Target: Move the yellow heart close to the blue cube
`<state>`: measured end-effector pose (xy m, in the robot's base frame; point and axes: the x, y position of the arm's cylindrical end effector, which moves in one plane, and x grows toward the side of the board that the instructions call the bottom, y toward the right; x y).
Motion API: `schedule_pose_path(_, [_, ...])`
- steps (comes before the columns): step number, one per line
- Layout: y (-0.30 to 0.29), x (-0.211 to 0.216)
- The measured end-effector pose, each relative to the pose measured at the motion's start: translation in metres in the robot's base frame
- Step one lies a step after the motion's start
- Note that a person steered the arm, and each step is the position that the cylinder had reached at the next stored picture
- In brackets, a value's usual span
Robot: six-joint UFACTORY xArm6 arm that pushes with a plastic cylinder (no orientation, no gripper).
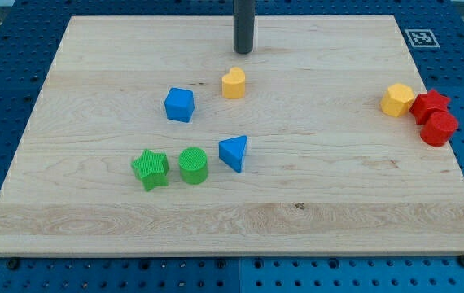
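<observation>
1. A pale wooden board [232,203] carries all the blocks.
2. The yellow heart [233,83] lies near the top middle, with the blue cube [179,105] just to its lower left, apart.
3. Lower down, a green star [150,168], a green cylinder [193,165] and a blue triangle [234,152] form a row.
4. At the view's right, a yellow hexagon [397,99] touches a red star [430,105], which touches a red cylinder [439,129].
</observation>
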<state>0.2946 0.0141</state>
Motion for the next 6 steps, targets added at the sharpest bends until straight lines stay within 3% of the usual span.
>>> schedule_pose_path(3, [0.0, 0.112])
schedule_pose_path(5, [-0.015, 0.115])
schedule_pose_path(6, [-0.016, 0.084])
